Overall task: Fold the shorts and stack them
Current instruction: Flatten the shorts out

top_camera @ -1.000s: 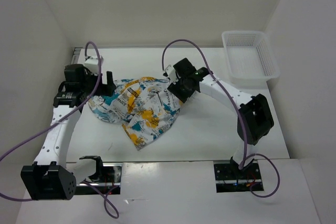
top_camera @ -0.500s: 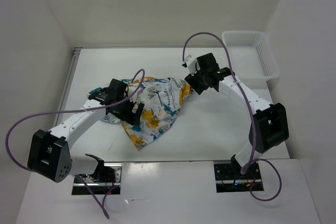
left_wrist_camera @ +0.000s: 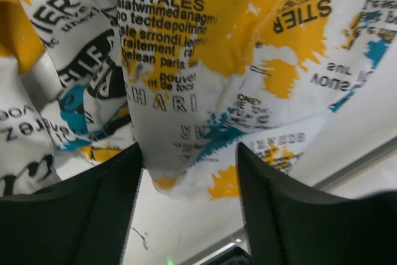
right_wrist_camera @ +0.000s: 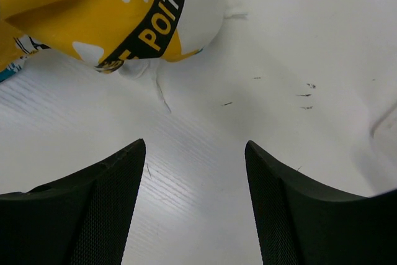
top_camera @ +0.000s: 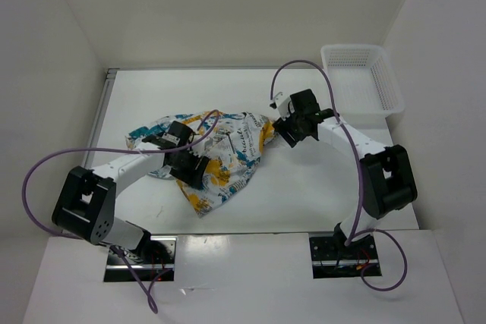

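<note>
The shorts point(top_camera: 231, 146) lie crumpled on the white table point(top_camera: 319, 187), white with teal, yellow-orange and black print. My left gripper point(top_camera: 190, 168) is down on their near-left part. In the left wrist view its jaws stand open, and a hanging fold of the shorts point(left_wrist_camera: 205, 91) reaches down between the fingertips point(left_wrist_camera: 133, 159). My right gripper point(top_camera: 287, 133) sits just off the shorts' right corner. In the right wrist view it is open over bare table point(right_wrist_camera: 205, 91), with the black-banded hem of the shorts point(right_wrist_camera: 149, 23) just ahead of the fingers point(right_wrist_camera: 118, 178).
A white mesh basket point(top_camera: 361, 81) stands at the back right corner. White walls close in the table on the left, back and right. The arm bases and their purple cables point(top_camera: 45, 180) are at the near edge.
My left arm swung in from the back left and came down onto the shorts, its jaws narrowing a little. My right gripper drew back rightward off the fabric to its right corner.
</note>
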`<state>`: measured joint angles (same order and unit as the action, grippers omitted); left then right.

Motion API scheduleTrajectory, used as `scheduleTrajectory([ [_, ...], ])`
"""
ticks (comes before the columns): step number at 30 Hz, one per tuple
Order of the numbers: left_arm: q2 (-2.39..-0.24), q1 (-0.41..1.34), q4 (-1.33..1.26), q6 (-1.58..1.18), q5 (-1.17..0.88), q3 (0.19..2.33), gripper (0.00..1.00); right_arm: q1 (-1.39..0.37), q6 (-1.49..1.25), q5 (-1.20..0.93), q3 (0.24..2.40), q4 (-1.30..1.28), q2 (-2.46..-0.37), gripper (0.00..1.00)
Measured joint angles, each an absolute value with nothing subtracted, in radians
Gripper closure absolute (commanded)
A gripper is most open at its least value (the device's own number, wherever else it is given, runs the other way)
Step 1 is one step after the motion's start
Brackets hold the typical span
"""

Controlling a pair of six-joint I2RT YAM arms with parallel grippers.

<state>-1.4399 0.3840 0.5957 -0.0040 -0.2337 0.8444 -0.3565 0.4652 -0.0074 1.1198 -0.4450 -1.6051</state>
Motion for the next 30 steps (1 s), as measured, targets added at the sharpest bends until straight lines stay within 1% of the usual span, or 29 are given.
scheduleTrajectory([
  [3,-1.456,0.384,0.556,-0.006,-0.222,0.821,0.52,-0.348,0.465,-0.010,1.103,-0.443,-1.600,0.29],
  [4,-1.461,0.384,0.545,-0.006,-0.218,0.810,0.69,-0.345,0.464,-0.012,1.100,-0.440,-1.597,0.29],
  [7,-1.469,0.384,0.538,-0.003,-0.231,0.797,1.00,-0.339,0.461,-0.017,1.091,-0.425,-1.585,0.26],
  [11,-1.469,0.384,0.574,-0.004,-0.229,0.845,1.00,-0.337,0.461,-0.049,1.079,-0.412,-1.575,0.25],
  [15,-1.449,0.367,0.626,-0.004,-0.127,1.058,1.00,-0.337,0.450,-0.124,1.072,-0.402,-1.576,0.23],
  [16,-1.439,0.353,0.629,-0.003,-0.097,1.133,1.00,-0.337,0.442,-0.138,1.070,-0.390,-1.579,0.21],
  [19,-1.384,0.320,0.601,-0.004,-0.024,1.272,1.00,-0.337,0.421,-0.162,1.065,-0.334,-1.604,0.20],
  [24,-1.286,0.312,0.622,-0.003,0.039,1.296,1.00,-0.337,0.383,-0.187,1.064,-0.231,-1.682,0.20],
  [29,-1.297,0.313,0.668,-0.003,0.083,1.272,1.00,-0.337,0.356,-0.221,1.066,-0.172,-1.763,0.20],
  [30,-1.299,0.313,0.675,-0.003,0.091,1.271,1.00,-0.337,0.347,-0.221,1.066,-0.160,-1.779,0.21],
])
